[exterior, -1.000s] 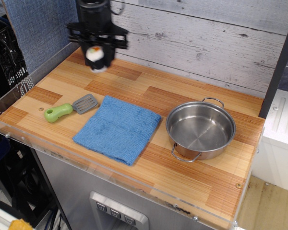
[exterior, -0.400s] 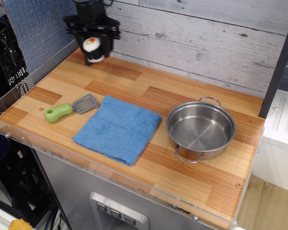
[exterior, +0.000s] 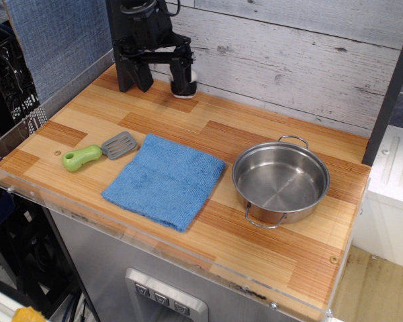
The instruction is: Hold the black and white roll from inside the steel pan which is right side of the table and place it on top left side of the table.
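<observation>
My gripper (exterior: 157, 75) stands at the far left corner of the table (exterior: 282, 251), low against the grey plank wall (exterior: 289, 60). My two black fingers (exterior: 138, 74) point down and are spread wide, with open space showing between them. They are clamped on nothing.

The black and white roll (exterior: 186, 84) sits beside my right-hand finger as seen by the camera, at the back edge of the table and against the foot of the wall. Only a sliver of white and a dark lower band can be made out; the finger covers most of it. I cannot tell whether that finger is touching the roll or merely standing in front of it. I also cannot tell whether the roll rests fully on the wood.

The steel pan (exterior: 281, 180) stands on the right side of the table, well apart from the roll. Its bowl holds nothing. One wire handle faces the wall and the other faces the near edge.

A blue cloth (exterior: 165, 180) lies flat just left of the pan, near the middle of the table. A spatula with a green handle and grey head (exterior: 97, 151) lies just left of the cloth, its head close to the cloth's corner. Both are nearer the front edge than the roll is.
</observation>
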You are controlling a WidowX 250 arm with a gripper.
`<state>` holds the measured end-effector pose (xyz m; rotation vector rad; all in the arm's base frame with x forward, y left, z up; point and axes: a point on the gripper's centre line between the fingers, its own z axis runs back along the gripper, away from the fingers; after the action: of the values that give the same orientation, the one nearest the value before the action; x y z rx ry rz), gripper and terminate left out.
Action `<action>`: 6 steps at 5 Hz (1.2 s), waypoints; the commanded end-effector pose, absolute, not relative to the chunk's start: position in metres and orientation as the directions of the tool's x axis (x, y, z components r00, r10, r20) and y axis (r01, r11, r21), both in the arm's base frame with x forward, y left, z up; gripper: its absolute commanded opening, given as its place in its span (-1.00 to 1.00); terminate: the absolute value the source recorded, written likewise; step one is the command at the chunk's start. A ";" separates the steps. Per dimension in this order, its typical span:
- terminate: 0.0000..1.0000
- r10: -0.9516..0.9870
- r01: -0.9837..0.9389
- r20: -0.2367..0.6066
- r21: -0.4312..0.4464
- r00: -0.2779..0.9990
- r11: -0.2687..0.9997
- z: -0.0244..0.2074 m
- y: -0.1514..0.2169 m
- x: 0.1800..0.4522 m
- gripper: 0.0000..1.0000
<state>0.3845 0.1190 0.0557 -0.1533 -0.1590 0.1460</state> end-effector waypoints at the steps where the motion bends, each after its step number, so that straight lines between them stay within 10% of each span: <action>1: -1.00 0.058 -0.020 0.290 -0.130 0.955 0.991 0.171 0.079 0.369 1.00; 2: -1.00 -0.078 0.123 0.292 -0.139 0.953 0.983 0.203 0.053 0.358 1.00; 6: -1.00 -0.090 0.093 0.197 -0.006 0.976 0.996 0.191 0.035 0.324 1.00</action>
<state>0.3402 0.0320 0.1666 -0.0248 -0.1319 -0.1014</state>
